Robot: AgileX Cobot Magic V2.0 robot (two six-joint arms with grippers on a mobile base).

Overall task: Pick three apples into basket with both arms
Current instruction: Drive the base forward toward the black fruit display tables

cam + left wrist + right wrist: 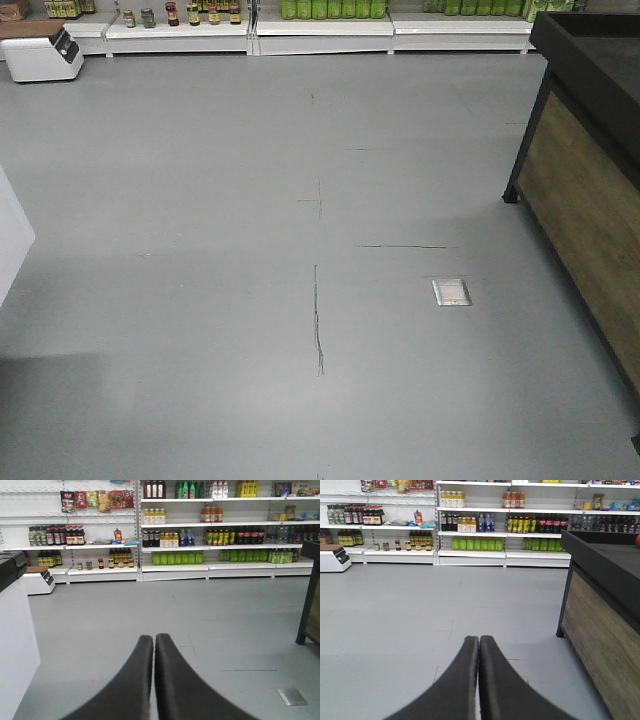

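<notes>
Wrist-mounted views: two black pincers, left pincer (154,638) and right pincer (479,639), each with tips together, empty.

Flat, cool overhead light, fairly bright. The floor (200,200) shows a pale sheen; the left gripper (154,639) looks soft-edged.

Smooth grey floor (200,200), faintly glossy; wood-grain counter panel (605,630); matt black fingers (125,690).

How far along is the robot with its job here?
Nothing looks done: a bit of one apple shows on the counter, and no basket shows in any view. The left fingers and right fingers are shut and empty, facing floor and store shelves. All three apples are left.
</notes>
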